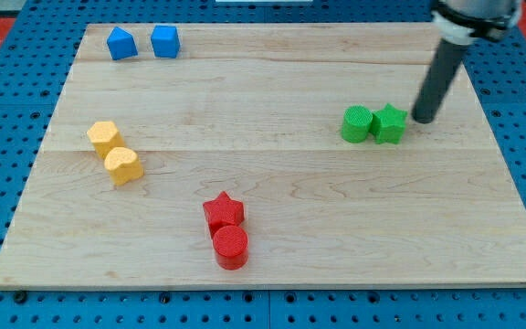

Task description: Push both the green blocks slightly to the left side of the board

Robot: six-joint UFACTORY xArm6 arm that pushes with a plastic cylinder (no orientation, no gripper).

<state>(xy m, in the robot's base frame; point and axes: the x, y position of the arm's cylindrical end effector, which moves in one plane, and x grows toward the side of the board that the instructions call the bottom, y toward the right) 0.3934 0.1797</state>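
A green round block (357,123) and a green star block (390,123) sit side by side, touching, at the view's right on the wooden board (272,192). My tip (423,119) is just to the right of the green star, a small gap from it. The dark rod rises from the tip toward the view's top right.
Two blue blocks (121,43) (165,41) stand at the top left. Two yellow blocks (104,137) (123,165) lie at the left. A red star (224,211) and a red cylinder (231,246) sit at the bottom centre. A blue pegboard (7,137) surrounds the board.
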